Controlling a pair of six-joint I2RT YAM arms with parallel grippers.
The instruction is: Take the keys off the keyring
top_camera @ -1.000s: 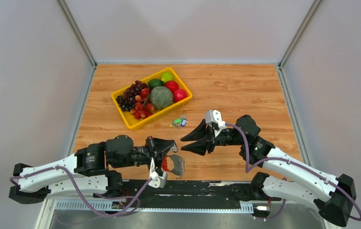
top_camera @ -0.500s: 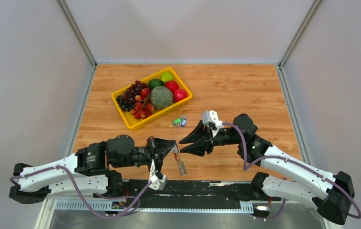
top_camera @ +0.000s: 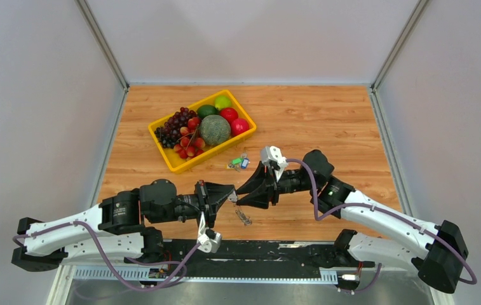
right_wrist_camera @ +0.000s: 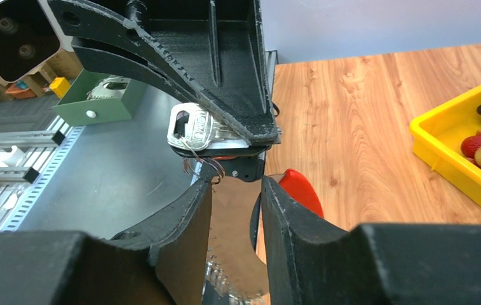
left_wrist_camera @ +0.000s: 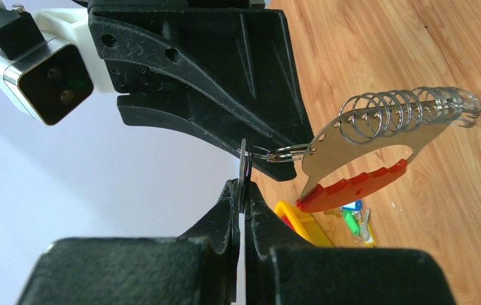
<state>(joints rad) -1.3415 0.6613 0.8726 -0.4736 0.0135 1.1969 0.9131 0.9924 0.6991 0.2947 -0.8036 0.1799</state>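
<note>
The left pincer (left_wrist_camera: 244,190) is clenched at its very tips on a flat silver key (right_wrist_camera: 190,130), which its own wrist view shows edge-on. From that key a small silver wire link (left_wrist_camera: 286,152) carries the rest. This is a crescent-shaped silver-grey metal bunch (left_wrist_camera: 377,130) topped with wire loops and edged by a long, wavy red grip. It all dangles above the wooden table (top_camera: 326,121), close to the near edge. Just beyond, the right pincer (right_wrist_camera: 237,184) faces the left one, fingers parted by a narrow gap and gripping nothing I can make out.

The hold on the key looks shallow, so a sideways tug on the link could twist it free and drop the lot. Closing on the hanging bunch instead of the link would only drag everything along. The opposing tips are near enough to knock together. Farther off, a small cluster of coloured-tagged keys (top_camera: 239,162) and a yellow plastic tray of fruit (top_camera: 175,166) sit out of the way.
</note>
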